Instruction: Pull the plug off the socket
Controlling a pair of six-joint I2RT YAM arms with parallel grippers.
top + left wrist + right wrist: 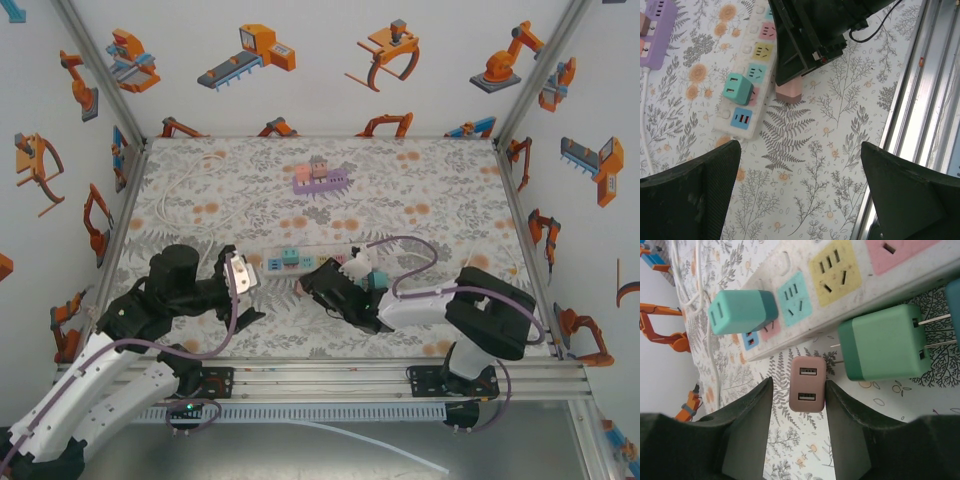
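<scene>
Plug, dusty-pink plastic block with two ports: out of its socket, on the floral-patterned table, just beside the near long side of the strip; its prongs cannot be seen.

Strip, long white plastic power strip with pastel sockets: lies across the middle of the table, nearer the near edge.

Right gripper: black fingers narrowly parted, one either side of the pink plug. A sliver of table shows along one finger, and the other finger is at the plug's edge.

Left gripper: spread wide, nothing between the fingers, above bare table towards the near edge, short of the strip's end.

Teal cube plug: seated in the strip, near its end.

Green cube plug: on its side beside the strip, prongs bare.

Purple power strip: towards the far edge, carrying small plugs.
</scene>
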